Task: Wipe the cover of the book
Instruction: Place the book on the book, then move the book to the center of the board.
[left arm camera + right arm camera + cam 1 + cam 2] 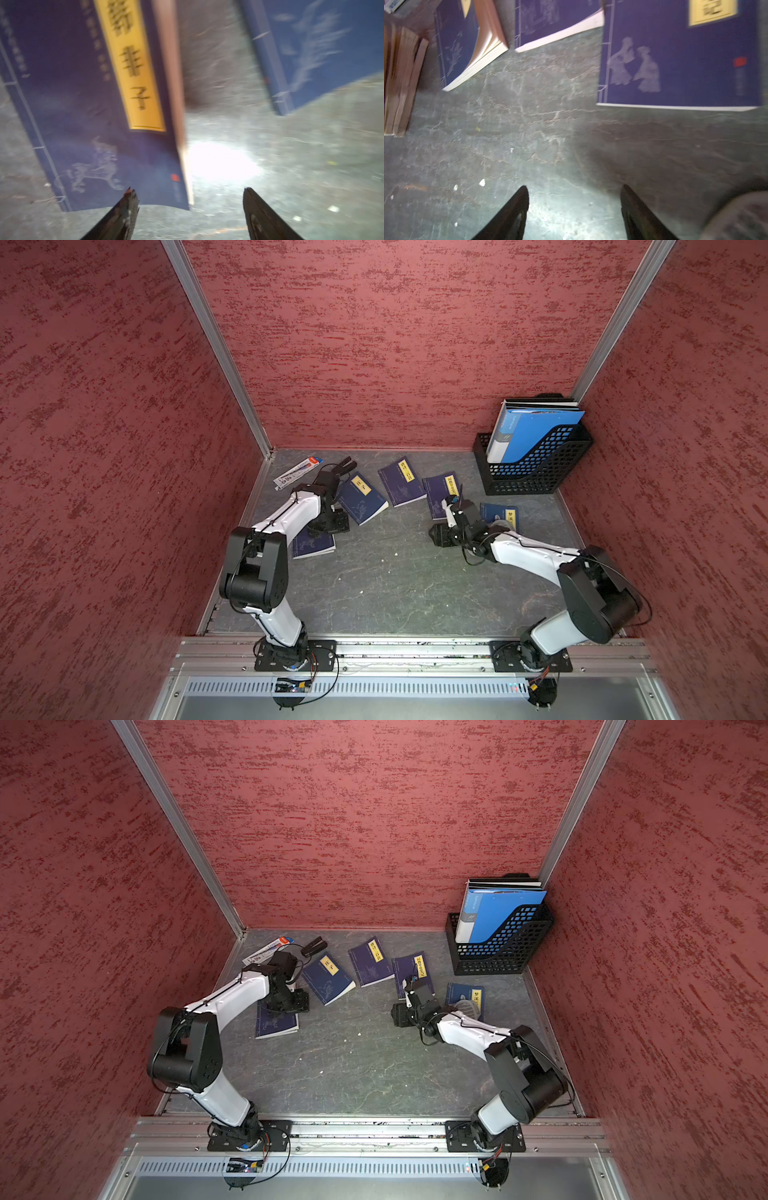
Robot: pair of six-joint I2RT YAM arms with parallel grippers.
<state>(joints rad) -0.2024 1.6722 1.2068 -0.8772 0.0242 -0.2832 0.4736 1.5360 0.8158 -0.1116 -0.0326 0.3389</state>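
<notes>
The left end effector (187, 192) and right end effector (574, 188) are hanging with jaws apart, holding nothing. A grey rag (467, 1006) is lying on the right book (457, 992) on the bench (353, 1065), probably waiting to rub its cover.

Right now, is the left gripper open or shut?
Open. In the left wrist view, the left gripper shows both fingers wide apart, gripping nothing.

Blurry frame: dark blue book (83, 93) w/ yellow title strip (135, 62), white beast drawing (93, 166) + red seal (175, 178), flat on grey worktop (301, 166). 2nd blue book (322, 41) apart, bare worktop btwn. Jaws of left gripper (188, 189) spread wide, one tip (129, 196) in front of dark blue book's edge. Glare (220, 164) beside its page edge.
</notes>
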